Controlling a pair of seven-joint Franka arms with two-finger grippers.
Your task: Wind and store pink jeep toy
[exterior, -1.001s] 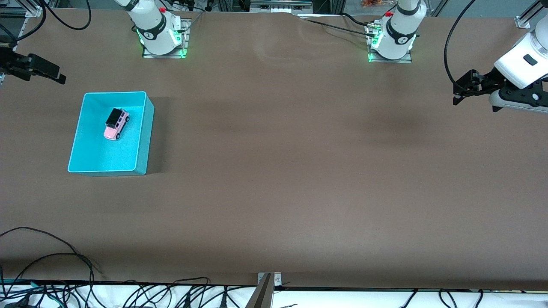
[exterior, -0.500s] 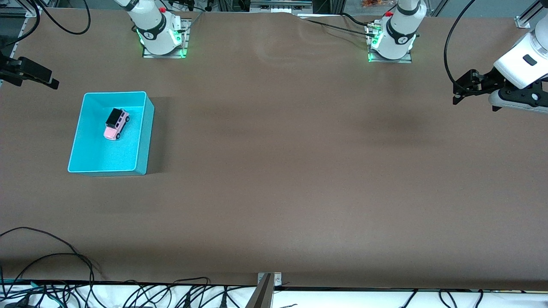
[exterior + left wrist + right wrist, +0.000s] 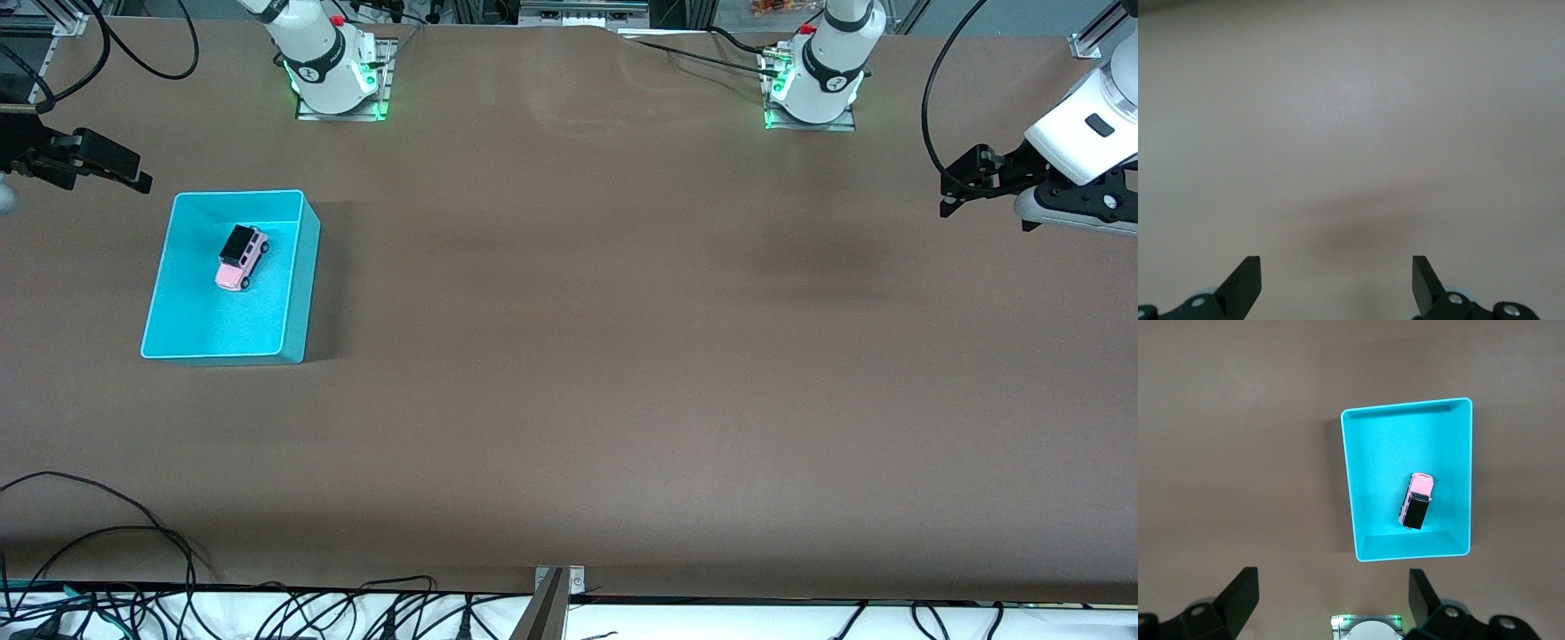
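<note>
The pink jeep toy (image 3: 241, 258), boxy with a black roof, rests on its wheels inside the turquoise bin (image 3: 298, 293) at the right arm's end of the table. The right wrist view looks straight down on the jeep (image 3: 1417, 501) in the bin (image 3: 1350, 487). My right gripper (image 3: 138, 173) hangs open and empty over bare table just outside the bin's corner; its fingers (image 3: 1238, 590) frame brown tabletop. My left gripper (image 3: 948, 194) waits open and empty over the left arm's end of the table, with only bare surface between its fingers (image 3: 1248, 277).
Both arm bases (image 3: 336, 76) (image 3: 813, 84) stand along the table edge farthest from the front camera. Loose cables (image 3: 107, 533) and a metal bracket (image 3: 556, 587) line the nearest edge. Brown tabletop (image 3: 622, 311) stretches between the bin and the left arm.
My right gripper drew away toward the table's end, then came back closer to the bin's corner. The jeep, the bin and the left arm have stayed put.
</note>
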